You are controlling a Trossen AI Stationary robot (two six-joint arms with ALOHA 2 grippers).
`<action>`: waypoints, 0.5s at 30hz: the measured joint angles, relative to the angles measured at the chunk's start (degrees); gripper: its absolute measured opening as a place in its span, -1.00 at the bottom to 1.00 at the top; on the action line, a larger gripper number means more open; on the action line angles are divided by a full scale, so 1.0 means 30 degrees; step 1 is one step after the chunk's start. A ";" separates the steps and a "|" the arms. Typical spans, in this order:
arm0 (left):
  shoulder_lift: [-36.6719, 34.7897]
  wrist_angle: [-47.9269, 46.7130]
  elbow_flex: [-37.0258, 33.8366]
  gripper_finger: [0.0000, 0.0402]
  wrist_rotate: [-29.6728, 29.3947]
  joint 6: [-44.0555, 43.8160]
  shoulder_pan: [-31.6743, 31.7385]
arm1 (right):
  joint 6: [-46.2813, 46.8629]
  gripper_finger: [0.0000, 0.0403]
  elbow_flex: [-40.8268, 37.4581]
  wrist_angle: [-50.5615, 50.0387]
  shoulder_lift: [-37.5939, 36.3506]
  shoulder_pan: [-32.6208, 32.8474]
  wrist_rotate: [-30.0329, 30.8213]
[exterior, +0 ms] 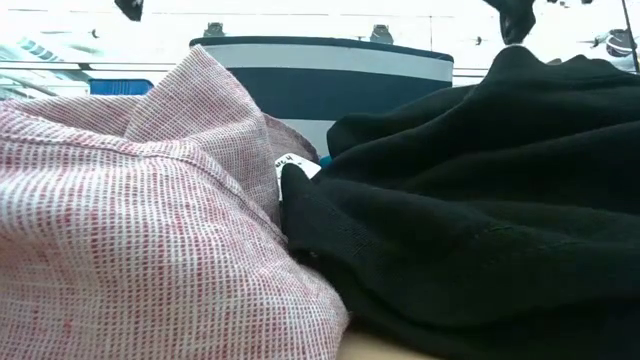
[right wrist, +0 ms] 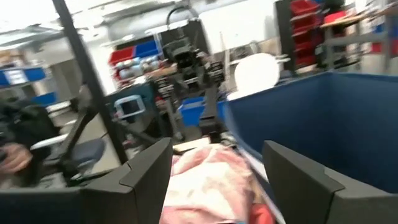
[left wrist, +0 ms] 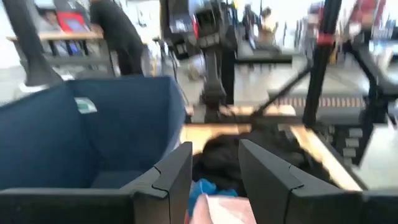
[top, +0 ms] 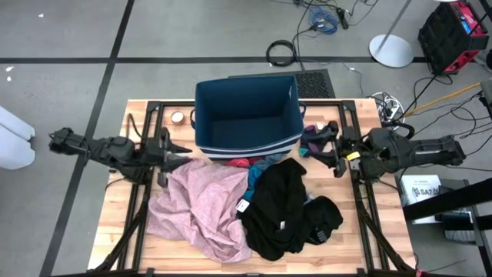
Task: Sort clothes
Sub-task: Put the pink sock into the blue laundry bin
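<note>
The clothes lie heaped on the wooden table in front of the dark blue bin (top: 246, 115). A large pale pink garment (top: 200, 204) lies at the left and a big black one (top: 280, 208) at the right, overlapping it. A teal piece (top: 257, 173) and a maroon piece (top: 238, 162) rest against the bin's base. Small teal and purple pieces (top: 311, 138) lie at the bin's right. My left gripper (top: 181, 154) hovers open left of the bin, above the pink garment's far edge. My right gripper (top: 319, 146) hovers open right of the bin. Both point level, with nothing between their fingers (left wrist: 214, 149) (right wrist: 217, 149).
A small round roll (top: 177, 117) sits at the bin's far left. Black frame rails (top: 146, 200) run along both table sides. A second black piece (top: 323, 219) lies near the right rail. A person (left wrist: 115, 31) stands in the room beyond the table.
</note>
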 joint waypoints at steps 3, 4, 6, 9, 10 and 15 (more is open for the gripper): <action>0.1908 -0.1116 0.1327 -0.30 0.0960 -0.0576 -0.0124 | 0.0560 0.18 0.0915 -0.0304 0.0860 0.0030 -0.1486; 0.2493 -0.1168 0.1639 -0.30 0.1392 -0.0669 -0.0251 | 0.0756 0.18 0.1129 -0.0328 0.1176 0.0063 -0.1955; 0.3615 -0.1305 0.2295 -0.30 0.2357 -0.1048 -0.0585 | 0.1013 0.18 0.1445 -0.0296 0.1843 0.0231 -0.2749; 0.4988 -0.2061 0.3228 -0.30 0.3492 -0.1518 -0.1160 | 0.1213 0.18 0.1670 -0.0273 0.2820 0.0737 -0.3469; 0.5350 -0.2119 0.3549 -0.30 0.3740 -0.1727 -0.1356 | 0.1249 0.18 0.1688 -0.0242 0.3136 0.0924 -0.3717; 0.7054 -0.1910 0.4201 -0.30 0.3995 -0.2803 -0.2271 | 0.2118 0.18 0.1688 -0.0168 0.4672 0.2155 -0.4724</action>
